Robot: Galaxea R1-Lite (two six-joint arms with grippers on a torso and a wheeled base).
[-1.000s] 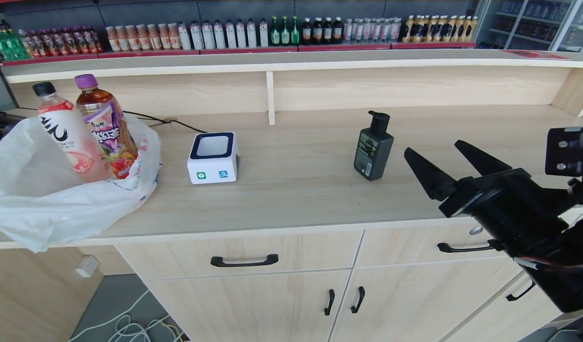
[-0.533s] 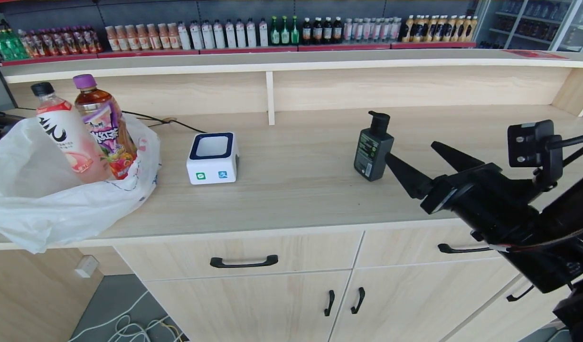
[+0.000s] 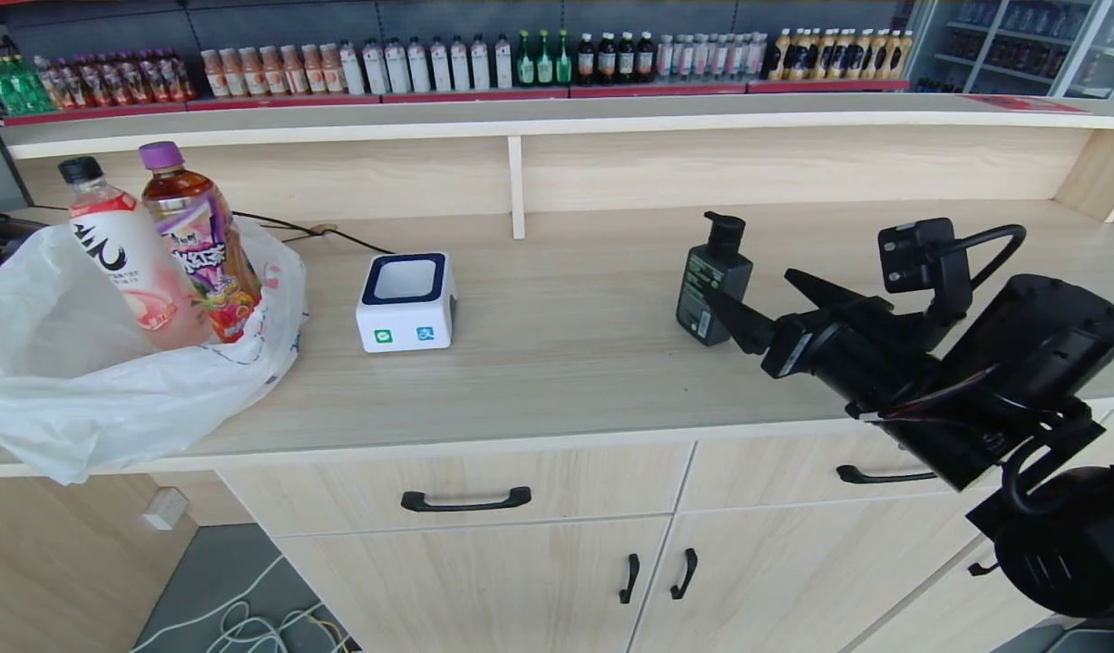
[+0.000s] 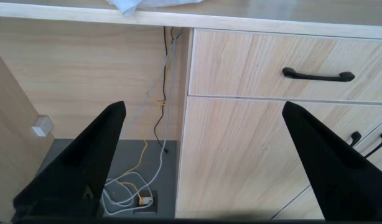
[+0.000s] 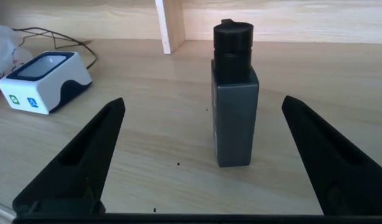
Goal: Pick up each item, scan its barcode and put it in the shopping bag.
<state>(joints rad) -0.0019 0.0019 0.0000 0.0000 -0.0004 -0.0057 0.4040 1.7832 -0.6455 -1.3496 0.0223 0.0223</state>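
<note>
My left hand [image 4: 203, 106] hangs low in front of the cabinet doors [image 4: 241, 155], below the desk's edge, with its two fingers spread wide and nothing between them. A drawer handle [image 4: 318, 76] and some loose cables [image 4: 135, 186] on the floor lie beyond it.

On the desk [image 3: 557, 381], at its far left, the white shopping bag [image 3: 112, 390] lies slumped open, with part of it drooping over the front edge. Two drinks lean together in it: a pink bottle with a black cap [image 3: 131, 263] and, just to its right, a purple-capped bottle [image 3: 203, 245]. Right of the bag, and apart from it, sits the small white scanner [image 3: 405, 302] with its dark-rimmed window facing up.

Well to the right of the scanner, the dark pump bottle [image 3: 713, 281] stands upright on the desk, its label turned to the left. My right hand [image 3: 746, 283] is level with it, fingers apart. In the right wrist view the pump bottle [image 5: 234, 118] stands between my two fingers [image 5: 85, 168], clear of both, and the scanner [image 5: 45, 81] shows off to one side.

Along the back wall, a shelf of bottled drinks [image 3: 557, 59] runs the width of the room.
</note>
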